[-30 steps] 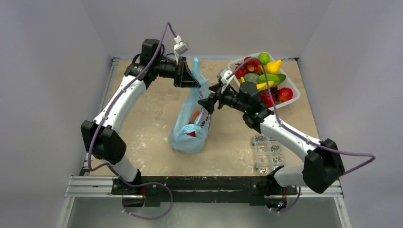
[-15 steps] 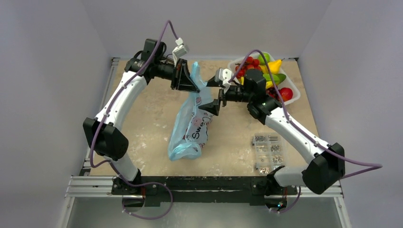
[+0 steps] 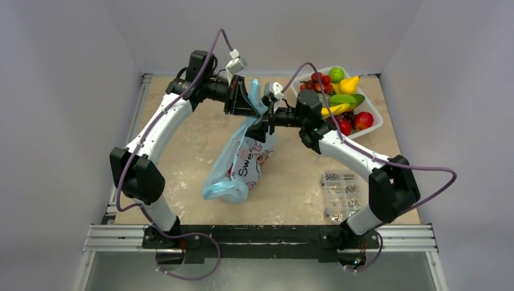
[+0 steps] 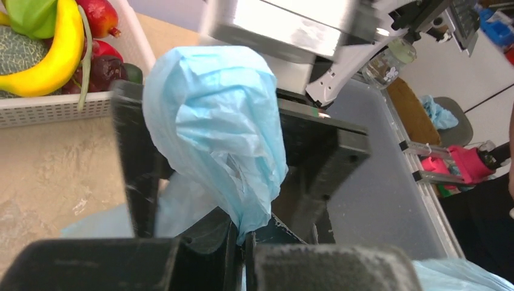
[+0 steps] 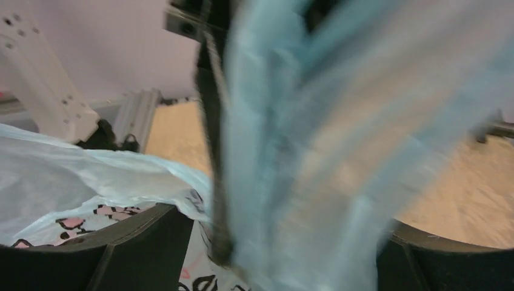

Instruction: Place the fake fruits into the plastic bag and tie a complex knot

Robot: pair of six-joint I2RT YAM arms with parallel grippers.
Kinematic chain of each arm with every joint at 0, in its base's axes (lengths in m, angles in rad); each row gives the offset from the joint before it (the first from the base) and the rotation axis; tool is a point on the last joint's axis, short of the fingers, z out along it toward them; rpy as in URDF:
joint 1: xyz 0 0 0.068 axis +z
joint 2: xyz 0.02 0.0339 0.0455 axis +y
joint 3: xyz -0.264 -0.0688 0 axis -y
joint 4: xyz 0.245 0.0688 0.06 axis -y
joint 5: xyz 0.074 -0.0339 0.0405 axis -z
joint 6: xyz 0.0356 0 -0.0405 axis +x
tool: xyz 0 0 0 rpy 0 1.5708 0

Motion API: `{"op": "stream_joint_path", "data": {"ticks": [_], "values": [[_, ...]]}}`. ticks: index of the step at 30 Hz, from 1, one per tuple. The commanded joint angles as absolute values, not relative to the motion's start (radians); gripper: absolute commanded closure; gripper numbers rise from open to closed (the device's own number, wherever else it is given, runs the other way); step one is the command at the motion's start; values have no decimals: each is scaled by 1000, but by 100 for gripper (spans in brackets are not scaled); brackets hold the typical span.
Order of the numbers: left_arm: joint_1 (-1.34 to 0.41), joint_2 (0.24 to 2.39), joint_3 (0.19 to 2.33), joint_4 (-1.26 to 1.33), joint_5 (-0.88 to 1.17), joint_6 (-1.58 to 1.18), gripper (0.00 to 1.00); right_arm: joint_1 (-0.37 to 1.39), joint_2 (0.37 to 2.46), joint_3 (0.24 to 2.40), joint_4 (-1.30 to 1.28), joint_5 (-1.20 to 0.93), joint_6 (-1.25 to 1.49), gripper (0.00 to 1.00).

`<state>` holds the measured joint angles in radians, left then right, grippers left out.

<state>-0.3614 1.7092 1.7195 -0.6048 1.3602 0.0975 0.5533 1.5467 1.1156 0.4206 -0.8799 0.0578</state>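
While the left gripper [image 3: 252,110] pinches the plastic bag [image 3: 241,168] at its top, the right gripper [image 3: 261,127] hangs beside. Its jaws stand apart.

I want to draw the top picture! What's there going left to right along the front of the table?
Left arm's black elbow joint → thin crinkly light-blue plastic bag → clear plastic box of metal screws → right arm's black elbow joint.

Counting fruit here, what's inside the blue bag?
A reddish piece shows faintly through the bag near its lower left; anything else is hidden by crinkled plastic and the printed patch. Many fruits sit in the tray.
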Motion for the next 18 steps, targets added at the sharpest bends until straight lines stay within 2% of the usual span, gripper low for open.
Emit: {"op": "stream_joint_path", "data": {"ticks": [1,3,4,6,7,10,14,15,16,18], "values": [[-366,1701,1707,-408,1377,-36,100,625,1512,1079,687,-856,258,31],[-367,1714,1712,-408,1372,-42,100,637,1531,1067,721,-834,286,49],[-368,1713,1713,-408,1361,-41,100,639,1538,1058,738,-827,300,62],[-359,1703,1713,-422,1314,-34,99,638,1543,1045,723,-815,296,95],[-349,1690,1708,-425,1290,-39,93,635,1542,1038,707,-808,300,100],[-299,1615,1671,-443,1196,-35,65,624,1517,1012,639,-755,279,100],[-258,1481,1658,-659,1022,171,9,616,1482,1001,538,-698,239,100],[-259,1450,1648,-719,997,234,3,615,1476,1001,524,-693,242,100],[-261,1425,1625,-756,981,266,0,613,1473,1004,510,-687,245,100],[-264,1375,1545,-794,951,304,0,613,1473,1009,482,-680,260,100]]}}
